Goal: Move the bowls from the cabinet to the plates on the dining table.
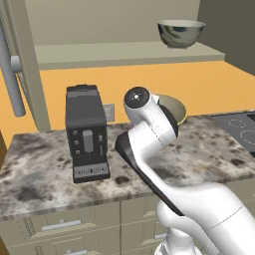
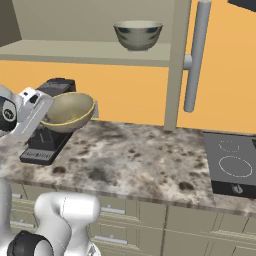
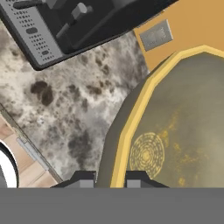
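hand (image 3: 109,177) pinched on the yellowish rim of the olive-tan bowl (image 2: 67,111), one finger inside, one outside | bowl's held just above the tabletop (image 2: 145,155), right beside the coffee machine (image 1: 85,132), body hanging off to one side of the hand | marbled bowl (image 1: 180,33) sits up on the cabinet shelf (image 1: 124,54), well above the machine

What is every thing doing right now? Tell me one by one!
Olive bowl: held by its rim, lifted above the counter.
End effector: shut on the olive bowl's rim.
Marbled bowl: upright on the cabinet shelf.
Cabinet door: open.
Coffee machine: standing upright on the counter.
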### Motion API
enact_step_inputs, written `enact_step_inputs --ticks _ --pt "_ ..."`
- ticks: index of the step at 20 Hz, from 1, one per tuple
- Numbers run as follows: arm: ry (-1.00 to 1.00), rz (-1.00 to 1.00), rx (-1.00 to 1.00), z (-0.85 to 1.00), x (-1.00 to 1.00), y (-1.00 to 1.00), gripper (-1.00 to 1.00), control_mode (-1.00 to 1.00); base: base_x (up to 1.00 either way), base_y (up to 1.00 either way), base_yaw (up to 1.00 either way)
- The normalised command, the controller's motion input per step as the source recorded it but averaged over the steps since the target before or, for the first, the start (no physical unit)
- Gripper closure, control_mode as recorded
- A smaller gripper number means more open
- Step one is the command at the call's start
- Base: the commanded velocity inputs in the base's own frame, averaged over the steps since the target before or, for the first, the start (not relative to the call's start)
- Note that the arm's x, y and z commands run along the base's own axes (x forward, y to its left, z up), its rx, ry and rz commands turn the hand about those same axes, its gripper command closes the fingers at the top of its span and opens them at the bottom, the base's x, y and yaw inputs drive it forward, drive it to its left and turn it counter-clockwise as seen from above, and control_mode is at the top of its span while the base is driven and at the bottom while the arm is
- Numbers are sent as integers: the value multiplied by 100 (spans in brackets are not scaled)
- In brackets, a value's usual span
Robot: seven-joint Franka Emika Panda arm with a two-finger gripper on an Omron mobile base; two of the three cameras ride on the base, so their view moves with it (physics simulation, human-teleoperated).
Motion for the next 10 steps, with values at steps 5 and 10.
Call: enact_step_inputs --ticks 5,10 --pt "0 -1 5 -27 -2 -30 100 -100 0 0 0" --pt "0 0 0 -6 -1 -1 100 100 -24 0 0"
